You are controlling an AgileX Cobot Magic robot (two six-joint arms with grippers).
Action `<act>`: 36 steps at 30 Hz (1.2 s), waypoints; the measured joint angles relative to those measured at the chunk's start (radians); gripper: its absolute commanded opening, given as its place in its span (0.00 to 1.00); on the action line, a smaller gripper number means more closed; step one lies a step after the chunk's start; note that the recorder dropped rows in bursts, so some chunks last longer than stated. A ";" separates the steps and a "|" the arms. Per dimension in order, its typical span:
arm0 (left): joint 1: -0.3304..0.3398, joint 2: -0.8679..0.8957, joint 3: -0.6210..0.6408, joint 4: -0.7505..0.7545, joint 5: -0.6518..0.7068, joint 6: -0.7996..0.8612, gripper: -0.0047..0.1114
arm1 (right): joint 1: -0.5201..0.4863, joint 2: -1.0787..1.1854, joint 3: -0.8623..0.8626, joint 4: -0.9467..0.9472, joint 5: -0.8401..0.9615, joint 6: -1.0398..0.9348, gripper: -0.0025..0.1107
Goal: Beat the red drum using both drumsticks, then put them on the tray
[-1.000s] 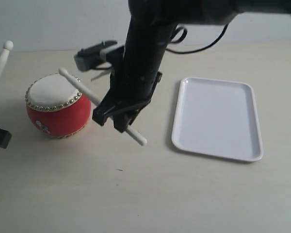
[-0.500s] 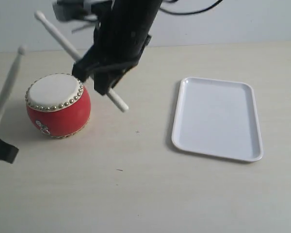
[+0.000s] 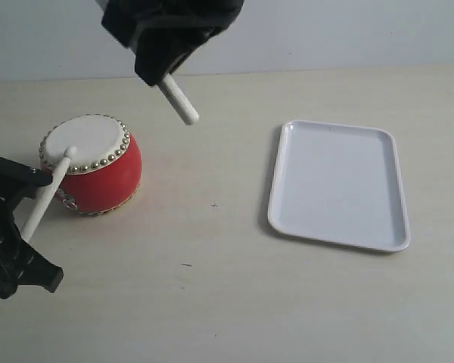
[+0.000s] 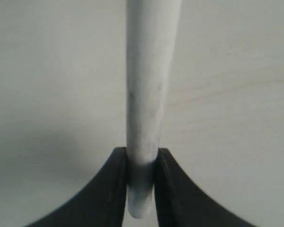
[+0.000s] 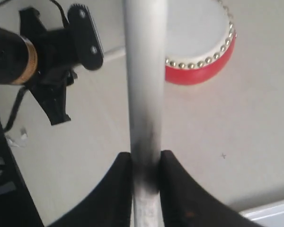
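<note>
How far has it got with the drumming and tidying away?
Done: the sticks are picked up. The left end effector is shut on the left drumstick and the right end effector on the right drumstick.
In hand: the drumming. The left drumstick's tip appears to touch the white drum skin, and the right one is held high, off the drum.
Left: neither stick lies on the tray yet.

A robotics lab bench: pale plain tabletop [image 3: 234, 302], blank whitish wall [image 3: 348, 34] at the far side, black robot arm [image 3: 174, 26] overhead.
</note>
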 measured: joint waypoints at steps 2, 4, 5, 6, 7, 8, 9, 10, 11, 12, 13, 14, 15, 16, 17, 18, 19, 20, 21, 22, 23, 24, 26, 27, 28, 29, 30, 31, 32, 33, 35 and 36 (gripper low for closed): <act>0.004 -0.026 -0.013 0.000 0.027 -0.006 0.04 | 0.000 0.038 0.047 0.000 -0.001 -0.002 0.02; 0.004 -0.073 -0.027 0.000 0.059 -0.009 0.04 | 0.000 0.092 0.094 -0.004 -0.020 -0.002 0.02; 0.004 -0.102 -0.032 0.000 0.071 -0.009 0.04 | 0.000 0.128 0.118 -0.004 -0.038 -0.002 0.02; 0.004 -0.133 -0.034 0.000 0.082 -0.009 0.04 | 0.000 0.160 0.133 -0.008 -0.053 -0.002 0.02; 0.004 -0.160 -0.034 0.000 0.091 -0.009 0.04 | 0.000 0.204 0.144 -0.010 -0.070 -0.002 0.02; 0.004 -0.194 -0.034 -0.002 0.103 -0.009 0.04 | 0.000 0.251 0.149 -0.010 -0.083 -0.002 0.02; 0.004 -0.227 -0.034 -0.002 0.113 -0.009 0.04 | 0.000 0.288 0.151 -0.011 -0.095 -0.003 0.02; 0.004 -0.261 -0.034 -0.007 0.125 -0.009 0.04 | 0.000 0.343 0.151 -0.017 -0.102 -0.005 0.02; 0.004 -0.289 -0.034 -0.008 0.134 -0.009 0.04 | 0.000 0.377 0.146 -0.024 -0.107 -0.007 0.02; 0.004 -0.322 -0.034 -0.014 0.145 -0.009 0.04 | 0.000 0.418 0.137 -0.032 -0.107 -0.007 0.02; 0.004 -0.354 -0.034 -0.016 0.155 -0.009 0.04 | 0.000 0.453 0.118 -0.041 -0.100 0.001 0.02; 0.004 -0.384 -0.034 -0.021 0.163 -0.006 0.04 | 0.000 0.474 0.100 -0.035 -0.082 0.006 0.02; 0.004 -0.412 -0.034 -0.025 0.168 0.002 0.04 | 0.000 0.479 0.088 -0.042 -0.077 0.008 0.02; 0.004 -0.434 -0.034 -0.027 0.168 0.007 0.04 | 0.000 0.481 0.073 -0.042 -0.072 0.012 0.02; 0.004 -0.448 -0.034 -0.029 0.168 0.008 0.04 | 0.000 0.481 0.067 -0.042 -0.072 0.014 0.02; 0.004 -0.456 -0.034 -0.029 0.163 0.014 0.04 | 0.000 0.479 0.062 -0.042 -0.072 0.014 0.02; 0.004 -0.456 -0.034 -0.029 0.152 0.019 0.04 | 0.000 0.461 0.058 -0.042 -0.072 0.016 0.02; 0.004 -0.452 -0.034 -0.029 0.145 0.020 0.04 | 0.000 0.444 0.058 -0.040 -0.072 0.016 0.02; 0.004 -0.431 -0.034 -0.031 0.131 0.024 0.04 | 0.000 0.415 0.058 -0.038 -0.066 0.016 0.02; 0.004 -0.410 -0.034 -0.031 0.123 0.025 0.04 | 0.000 0.380 0.058 -0.034 -0.061 0.018 0.02; 0.004 -0.383 -0.034 -0.031 0.113 0.026 0.04 | 0.000 0.342 0.056 -0.034 -0.052 0.018 0.02; 0.004 -0.334 -0.034 -0.031 0.100 0.028 0.04 | 0.000 0.302 0.052 -0.032 -0.045 0.018 0.02; 0.004 -0.246 -0.035 -0.031 0.073 0.028 0.04 | 0.000 0.228 0.047 -0.030 -0.028 0.018 0.02; 0.004 -0.191 -0.036 -0.031 0.057 0.028 0.04 | 0.000 0.188 0.047 -0.028 -0.020 0.018 0.02; 0.004 -0.136 -0.043 -0.031 0.054 0.028 0.04 | 0.000 0.152 0.047 -0.027 -0.015 0.018 0.02; 0.004 -0.091 -0.051 -0.031 0.054 0.029 0.04 | 0.000 0.125 0.047 -0.027 -0.013 0.018 0.02; 0.004 -0.029 -0.066 -0.031 0.066 0.031 0.04 | 0.000 0.094 0.047 -0.024 -0.010 0.018 0.02; 0.004 0.010 -0.080 -0.031 0.079 0.036 0.04 | 0.000 0.067 0.047 -0.024 -0.009 0.018 0.02; 0.004 0.044 -0.094 -0.031 0.098 0.036 0.04 | 0.000 0.043 0.047 -0.022 -0.008 0.018 0.02; 0.004 0.086 -0.117 -0.030 0.119 0.037 0.04 | 0.000 0.022 0.047 -0.020 -0.007 0.018 0.02; 0.004 0.116 -0.151 -0.017 0.164 0.023 0.04 | 0.000 -0.005 0.047 -0.016 -0.004 0.018 0.02; 0.004 0.119 -0.166 -0.010 0.180 0.013 0.04 | 0.000 -0.011 0.047 -0.016 -0.004 0.018 0.02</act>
